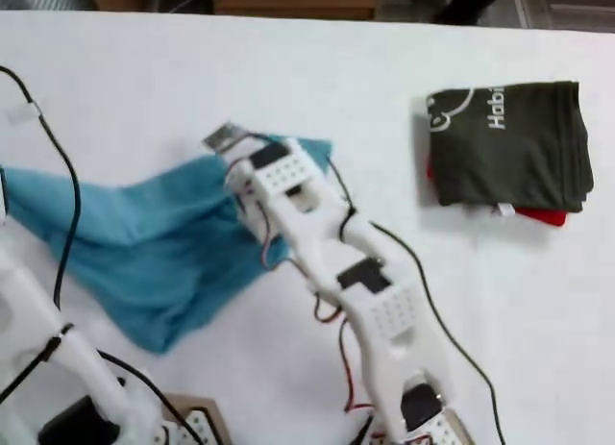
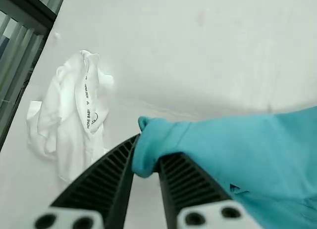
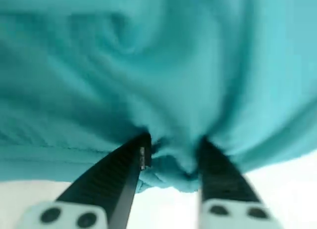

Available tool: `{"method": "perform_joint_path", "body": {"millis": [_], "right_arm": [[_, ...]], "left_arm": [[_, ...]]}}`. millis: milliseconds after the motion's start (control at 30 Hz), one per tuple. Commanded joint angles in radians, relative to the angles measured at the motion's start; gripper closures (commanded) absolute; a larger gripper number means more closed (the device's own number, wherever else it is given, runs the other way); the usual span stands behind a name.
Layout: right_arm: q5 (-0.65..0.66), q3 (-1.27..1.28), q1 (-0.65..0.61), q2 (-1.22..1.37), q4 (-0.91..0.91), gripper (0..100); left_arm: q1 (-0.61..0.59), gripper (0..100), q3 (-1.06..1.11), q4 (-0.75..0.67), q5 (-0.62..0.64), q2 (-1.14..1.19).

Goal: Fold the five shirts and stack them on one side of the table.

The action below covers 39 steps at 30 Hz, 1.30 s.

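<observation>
Pinching a corner of the blue shirt, left of centre on the table, the left claw is clenched while the right claw clamps its far edge, seemingly stretching it flat for folding, well clear of the folded stack at right.

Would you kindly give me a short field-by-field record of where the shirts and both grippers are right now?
Shirt in work: teal fabric shirt, unfolded, rumpled, spread over the white table
Left gripper: left gripper shut on a corner of the teal fabric shirt
Right gripper: right gripper shut on a bunched fold of the same shirt
Stack: folded dark green shirt with white print lying on a folded red shirt, at the right of the high view
Waiting: crumpled white shirt, unfolded, apart from the teal corner
</observation>
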Motion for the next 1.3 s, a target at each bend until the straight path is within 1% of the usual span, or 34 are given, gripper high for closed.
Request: {"method": "perform_joint_path", "body": {"millis": [0, 100, 133, 333, 467, 567, 667, 733, 767, 800, 900, 967, 1033, 1133, 1267], "right_arm": [[0.000, -0.133, 0.031, 0.090, 0.061, 98.3], [0.005, -0.265, 0.104, 0.130, 0.087, 97.8], [0.028, -0.315, 0.133, 0.136, 0.087, 97.8], [0.236, -0.674, 0.285, 0.156, 0.082, 97.8], [0.330, -0.802, 0.349, 0.176, 0.022, 97.8], [0.356, -0.818, 0.395, 0.220, -0.067, 97.8], [0.354, -0.827, 0.420, 0.295, -0.134, 97.4], [0.350, -0.832, 0.420, 0.325, -0.145, 96.9], [0.328, -0.841, 0.420, 0.328, -0.142, 94.9], [0.287, -0.855, 0.420, 0.329, -0.139, 91.4], [0.127, -0.921, 0.424, 0.318, -0.096, 76.0], [0.066, -0.988, 0.415, 0.302, -0.007, 70.8], [0.058, -1.045, 0.387, 0.283, 0.101, 71.7], [0.086, -1.131, 0.335, 0.272, 0.280, 76.4], [0.097, -1.168, 0.274, 0.280, 0.386, 81.5]], "left_arm": [[-0.005, 97, 0.001, -0.020, -0.009, -0.026], [-0.005, 97, 0.002, -0.020, -0.009, -0.026], [-0.005, 97, 0.002, -0.018, -0.009, -0.026], [0.002, 97, 0.022, -0.006, -0.009, -0.018], [0.052, 97, 0.147, -0.006, -0.012, -0.025], [0.086, 97, 0.260, -0.026, -0.012, -0.025], [0.094, 97, 0.358, -0.086, -0.012, -0.025], [0.094, 97, 0.414, -0.135, -0.012, -0.025], [0.094, 97, 0.440, -0.158, -0.012, -0.025], [0.095, 97, 0.461, -0.180, -0.012, -0.025], [0.095, 97, 0.510, -0.233, -0.012, -0.025], [0.095, 97, 0.526, -0.252, -0.012, -0.025], [0.095, 97, 0.524, -0.255, -0.012, -0.025], [0.095, 97, 0.516, -0.258, -0.012, -0.026], [0.095, 97, 0.506, -0.267, -0.012, -0.026]]}}
